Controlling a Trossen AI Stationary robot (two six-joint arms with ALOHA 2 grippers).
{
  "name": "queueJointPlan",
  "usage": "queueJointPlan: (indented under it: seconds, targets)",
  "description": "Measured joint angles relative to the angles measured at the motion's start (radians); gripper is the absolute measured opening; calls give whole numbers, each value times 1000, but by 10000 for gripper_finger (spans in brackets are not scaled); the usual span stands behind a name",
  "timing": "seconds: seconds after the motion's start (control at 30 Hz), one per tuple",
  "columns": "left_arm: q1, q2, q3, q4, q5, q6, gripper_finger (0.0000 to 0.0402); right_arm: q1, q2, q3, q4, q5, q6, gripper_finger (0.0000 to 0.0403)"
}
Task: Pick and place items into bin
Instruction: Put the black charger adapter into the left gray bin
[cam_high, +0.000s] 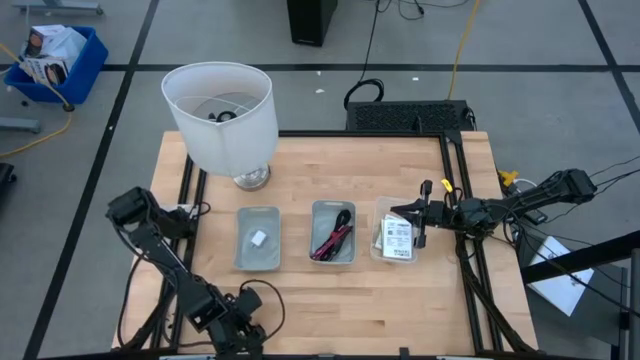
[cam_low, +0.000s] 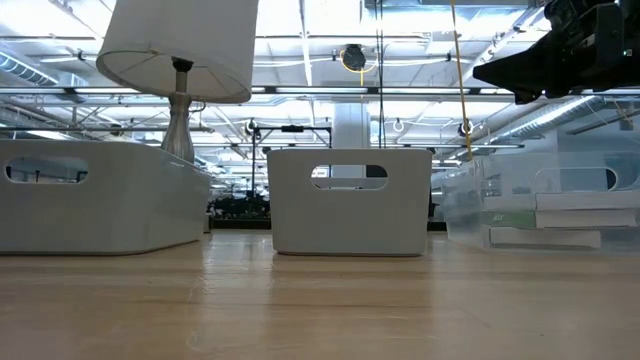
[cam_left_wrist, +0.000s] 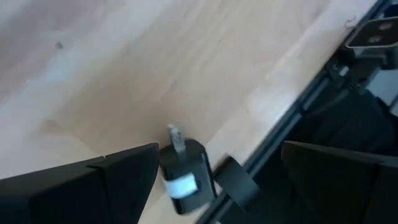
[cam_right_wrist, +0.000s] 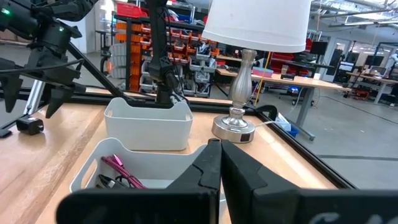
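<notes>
We see the right gripper (cam_high: 418, 214) hanging above the clear bin (cam_high: 398, 208) at the right end of the row, its two fingers (cam_right_wrist: 211, 168) pressed together with nothing between them. Beneath it, flat white packets with black print (cam_high: 396, 239) lie stacked in that bin; in the low view they show through its transparent wall (cam_low: 545, 215). The right arm reaches in from the table's right edge.

Next over, the middle grey bin (cam_high: 333, 232) holds a red-magenta cable (cam_high: 330, 243) and a thin black cable (cam_high: 343, 219) tangled together. The left grey bin (cam_high: 258, 239) holds a small white plug (cam_high: 259, 238).

The left gripper (cam_high: 237, 330) sits low at the near edge of the table, well apart from all three bins. In its wrist view we see its fingers (cam_left_wrist: 130, 171) spread wide and empty, with a small black piece bearing a white band (cam_left_wrist: 184, 176) lying on the wood between them, close to the table's edge.

Behind the bins stands a lamp with a big white shade (cam_high: 220, 115), on the wooden table (cam_high: 330, 310).
</notes>
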Motion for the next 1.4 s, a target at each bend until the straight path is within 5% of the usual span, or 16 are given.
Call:
queueJointPlan:
  seconds: [0.63, 0.73, 0.93, 1.13, 1.4]
  targets:
    - [-4, 149, 6, -8, 168, -48, 334, 0, 0, 0, 0, 1, 3, 4]
    - [-2, 144, 3, -12, 179, -32, 296, 0, 0, 0, 0, 2, 3, 4]
    - [23, 124, -1, -36, 221, 1, 148, 0, 0, 0, 0, 2, 0, 4]
    - [48, 89, -4, -21, 227, 133, 150, 0, 0, 0, 0, 3, 2, 4]
    - [122, -75, 9, -67, 101, 331, 150, 0, 0, 0, 0, 2, 3, 4]
